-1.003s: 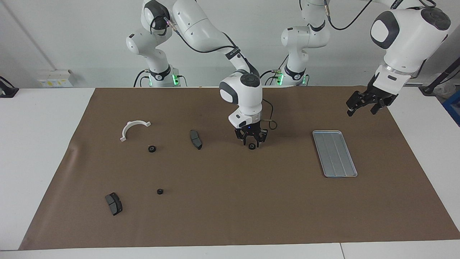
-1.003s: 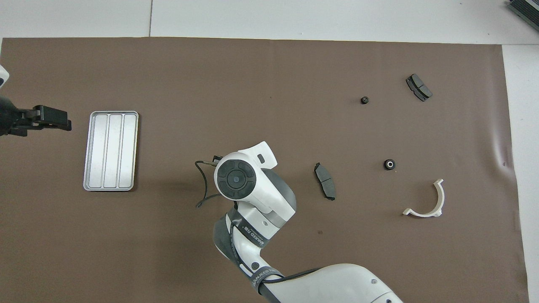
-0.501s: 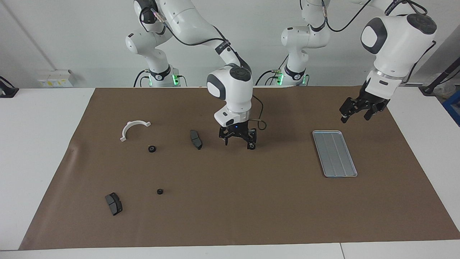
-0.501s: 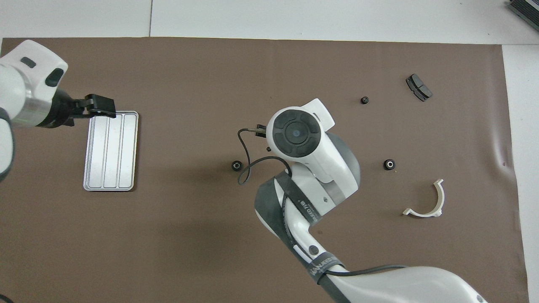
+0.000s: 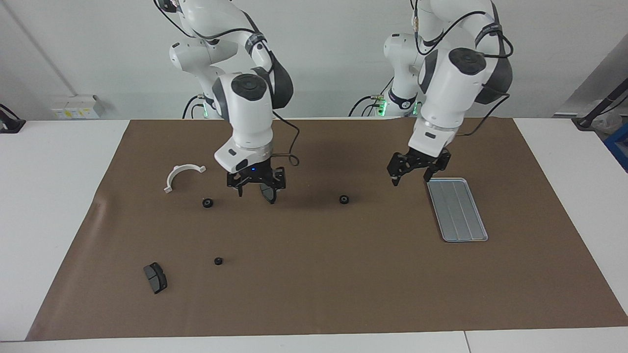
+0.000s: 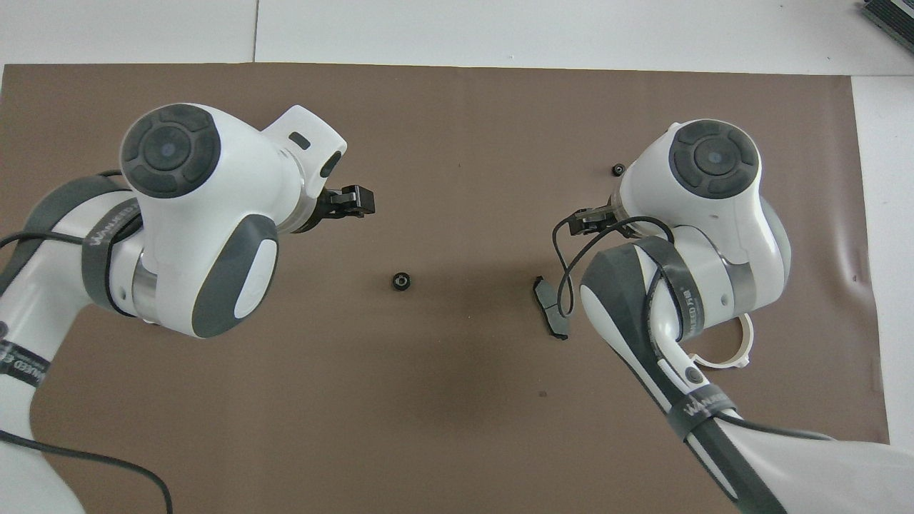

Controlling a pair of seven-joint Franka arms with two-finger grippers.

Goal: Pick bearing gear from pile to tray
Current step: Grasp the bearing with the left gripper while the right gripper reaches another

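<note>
My left pincer (image 5: 411,179) hangs released, fingers apart and holding nothing, over the brown mat (image 5: 343,284) off to the side of the tray's (image 5: 458,208) end farthest from the robots. My right pincer (image 5: 259,189) is also released and empty, high over bare mat beyond a dark brake pad (image 6: 551,314), well away from the tray toward the right arm's end of the tabletop.

The tray is bare. The nearest gear (image 5: 344,199) lies flat on the mat, level with the tray's nearer half and between the two pincers. A white half-ring bracket (image 5: 182,174) and a second gear (image 5: 207,202) sit much farther from the tray toward the right arm's end. Farther from the robots than the tray's outer end lie a third gear (image 5: 218,261) and another brake pad (image 5: 155,277).

As I read it, the step in hand is the left arm fetching that nearest gear. I would centre the pincer squarely above it, fingers straddling the rim, and come straight down until the tips almost touch the mat. The part is tiny and round, so an off-centre squeeze could flick it aside. I would close gently, lift clear, then lower it close to the tray floor before letting go.
</note>
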